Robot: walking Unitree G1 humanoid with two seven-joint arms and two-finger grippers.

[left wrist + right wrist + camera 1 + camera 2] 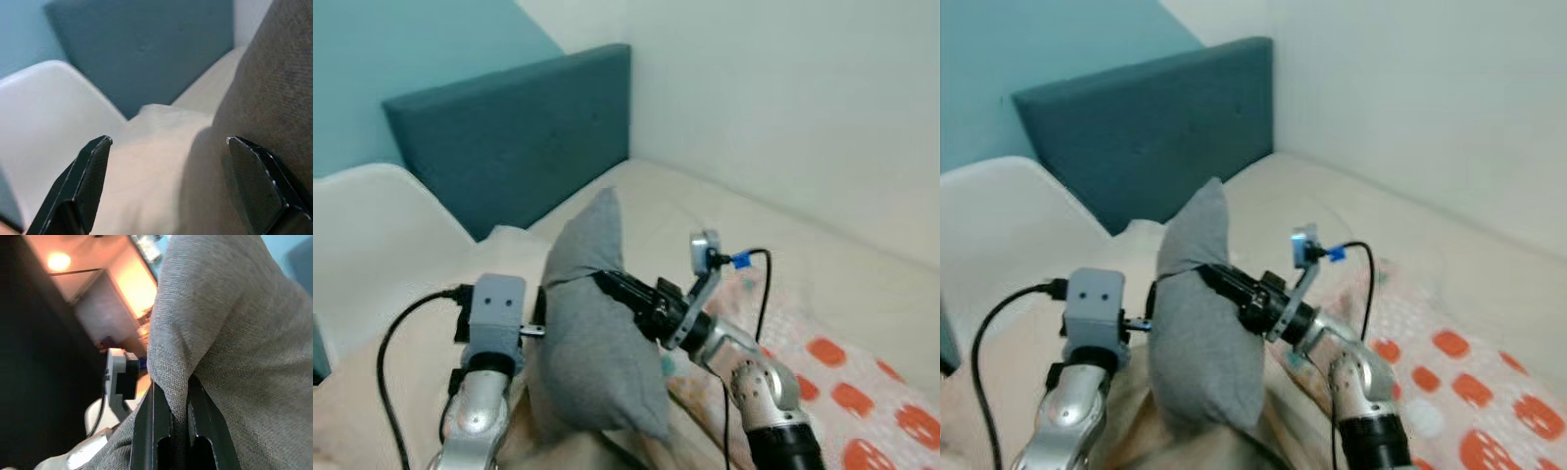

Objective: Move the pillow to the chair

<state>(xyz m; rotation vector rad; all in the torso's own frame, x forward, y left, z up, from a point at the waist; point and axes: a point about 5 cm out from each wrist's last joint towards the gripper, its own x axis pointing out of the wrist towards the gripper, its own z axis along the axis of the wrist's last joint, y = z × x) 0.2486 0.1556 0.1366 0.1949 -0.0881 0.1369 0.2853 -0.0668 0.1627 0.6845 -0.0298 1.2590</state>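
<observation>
Nearest the robot, the grey pillow (597, 333) is held up off the bed (705, 211) between the two arms, standing roughly upright with its top corner toward the headboard (524, 147). The right hand (607, 284) has its two black fingers (161, 431) closed on a pinched fold of the fabric at the pillow's edge; the cloth bunches tightly between them. The left hand (168, 186) sits just beside the pillow's other flank with its fingers spread apart, one of them lying against or very near the grey cloth, gripping nothing.

Just beyond, to the robot's left, is the white chair (372, 235), its curved back rising in front of the teal headboard. To the right lies bedding with orange spots (842, 392), and behind everything the pale wall (783, 98).

The judged risk is the thin grasp: only a fold of fabric carries the whole pillow, so a quick swing toward the chair could let the cloth slide out and drop it onto the bed. The hanging bulk could also catch the chair's edge and be tugged free.
</observation>
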